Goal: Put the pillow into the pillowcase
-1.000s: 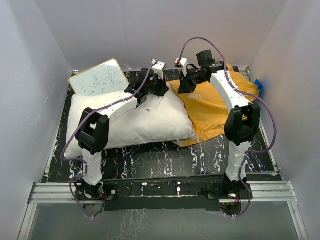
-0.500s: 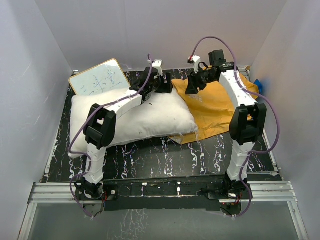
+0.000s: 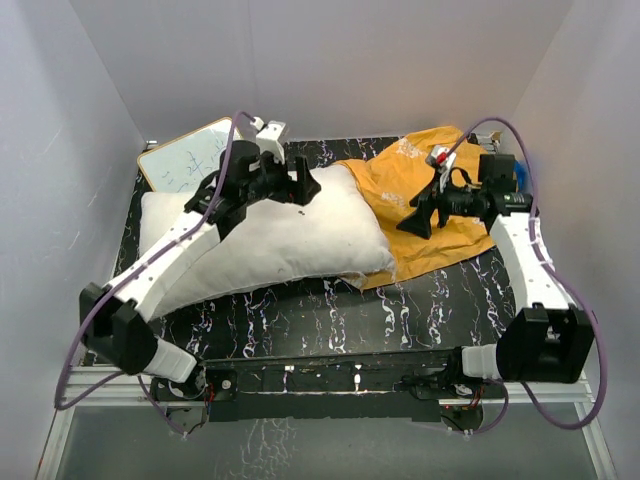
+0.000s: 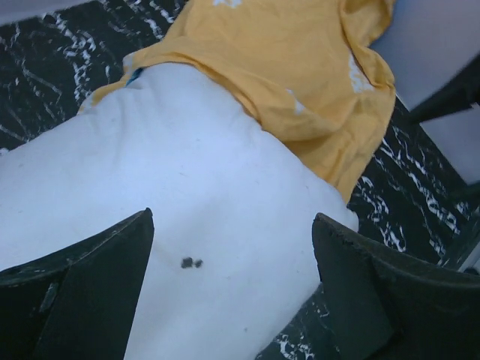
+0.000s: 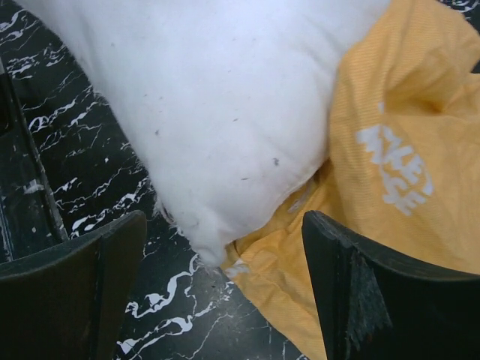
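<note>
The white pillow point(image 3: 270, 240) lies across the table's middle and left. Its right end rests on the orange-yellow pillowcase point(image 3: 440, 195), which spreads out at the back right. In the left wrist view the pillowcase point(image 4: 300, 67) laps over the far corner of the pillow point(image 4: 187, 187). In the right wrist view the near corner of the pillow point(image 5: 225, 97) lies on top of the pillowcase point(image 5: 405, 172). My left gripper point(image 3: 305, 188) point(image 4: 232, 277) hangs open above the pillow's far right part. My right gripper point(image 3: 410, 222) point(image 5: 225, 285) hangs open above the pillow's near corner and the cloth edge. Both are empty.
A whiteboard point(image 3: 185, 160) with writing leans at the back left, behind the pillow. The black marbled table point(image 3: 330, 310) shows in front of the pillow. White walls close in the left, back and right. A bit of blue point(image 3: 520, 165) shows at the right wall.
Both grippers have opened and let go of the cloth and pillow. The left arm has swung back to the left, the right arm back to the right and nearer.
</note>
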Action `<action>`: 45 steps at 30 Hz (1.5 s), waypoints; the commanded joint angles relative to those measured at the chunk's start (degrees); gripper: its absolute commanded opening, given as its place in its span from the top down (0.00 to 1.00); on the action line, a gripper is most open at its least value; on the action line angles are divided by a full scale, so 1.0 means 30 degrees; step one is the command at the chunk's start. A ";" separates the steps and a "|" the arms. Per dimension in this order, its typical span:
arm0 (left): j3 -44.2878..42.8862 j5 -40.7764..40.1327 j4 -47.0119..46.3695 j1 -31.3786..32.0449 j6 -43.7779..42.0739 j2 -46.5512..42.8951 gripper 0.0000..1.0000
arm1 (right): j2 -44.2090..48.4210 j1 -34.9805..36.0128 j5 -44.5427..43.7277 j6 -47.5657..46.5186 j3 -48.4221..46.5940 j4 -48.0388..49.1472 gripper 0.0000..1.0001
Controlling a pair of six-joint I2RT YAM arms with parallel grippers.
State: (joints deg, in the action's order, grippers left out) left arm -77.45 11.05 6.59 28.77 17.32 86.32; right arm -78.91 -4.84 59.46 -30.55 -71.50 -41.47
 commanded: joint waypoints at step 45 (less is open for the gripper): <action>0.6516 -0.3141 -0.6309 0.5834 -1.0828 0.0484 1.00 | -0.6856 0.4663 -1.1873 0.8346 0.2136 0.8685 0.45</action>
State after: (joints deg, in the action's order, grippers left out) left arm -57.95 -0.36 -10.33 47.29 -18.02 88.84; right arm -98.17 8.36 31.88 -7.62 -62.30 -22.28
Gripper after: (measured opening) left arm 0.064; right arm 0.581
